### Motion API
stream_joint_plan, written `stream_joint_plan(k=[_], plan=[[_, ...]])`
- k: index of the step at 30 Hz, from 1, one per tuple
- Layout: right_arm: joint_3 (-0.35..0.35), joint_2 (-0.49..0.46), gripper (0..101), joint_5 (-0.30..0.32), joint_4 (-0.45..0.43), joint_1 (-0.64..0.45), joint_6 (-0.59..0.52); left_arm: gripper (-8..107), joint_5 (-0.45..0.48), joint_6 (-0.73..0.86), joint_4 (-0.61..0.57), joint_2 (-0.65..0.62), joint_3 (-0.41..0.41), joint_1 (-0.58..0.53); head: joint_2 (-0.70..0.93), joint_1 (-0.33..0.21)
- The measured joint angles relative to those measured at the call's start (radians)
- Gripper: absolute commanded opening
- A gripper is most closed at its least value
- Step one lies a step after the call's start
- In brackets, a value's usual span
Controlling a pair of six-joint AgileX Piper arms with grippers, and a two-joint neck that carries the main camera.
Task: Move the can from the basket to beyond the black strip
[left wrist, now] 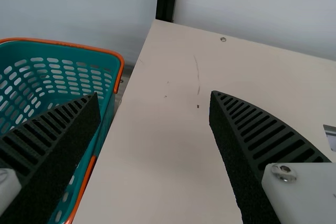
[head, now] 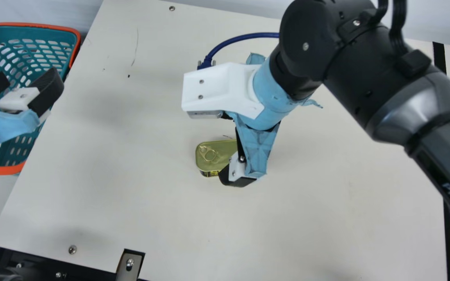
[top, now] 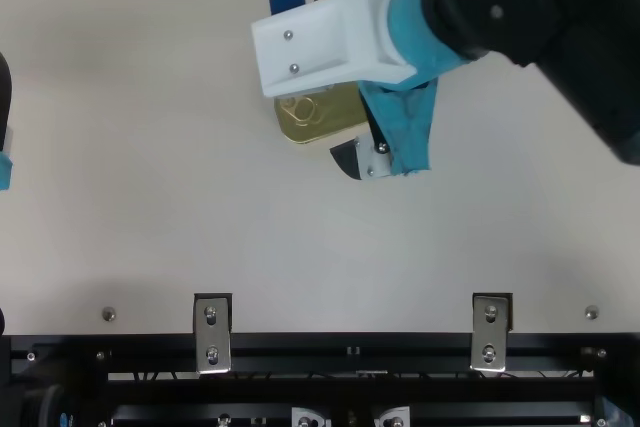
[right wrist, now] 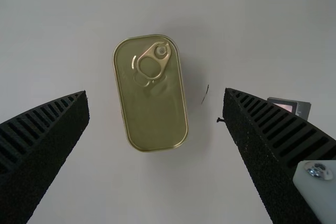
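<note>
Lying partly hidden, can (head: 218, 153), cropped basket (head: 33, 25)

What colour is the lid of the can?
The can's lid is gold with a slight olive tone, seen best in the right wrist view.

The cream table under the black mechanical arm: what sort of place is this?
Probably a robotics lab or workshop: a jointed black arm hangs over the cream table, a dark blue cable runs near it, and metal brackets are screwed at the edge.
</note>
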Motion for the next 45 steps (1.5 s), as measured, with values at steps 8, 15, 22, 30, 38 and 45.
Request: stream_joint_plan(k=[8, 15, 22, 30, 38, 45], plan=[[0.003, 0.029, 101, -0.002, -0.030, 0.041, 0.029, 90, 0.000, 0.000, 0.000, 0.000, 0.000, 0.000, -0.005, 0.005], [0.002, 0.055, 101, -0.003, -0.062, 0.066, 0.045, 90, 0.000, 0.000, 0.000, 0.000, 0.000, 0.000, -0.005, 0.000], [-0.023, 0.088, 101, -0.002, -0.092, 0.079, 0.059, 90, 0.000, 0.000, 0.000, 0.000, 0.000, 0.000, 0.000, 0.000], [-0.073, 0.141, 101, 0.000, -0.121, 0.093, 0.084, 90, 0.000, 0.000, 0.000, 0.000, 0.000, 0.000, 0.000, 0.000], [-0.097, 0.188, 101, -0.001, -0.161, 0.111, 0.104, 90, 0.000, 0.000, 0.000, 0.000, 0.000, 0.000, 0.000, 0.000], [-0.119, 0.205, 0, -0.001, -0.178, 0.119, 0.125, 90, 0.000, 0.000, 0.000, 0.000, 0.000, 0.000, 0.000, 0.005]])
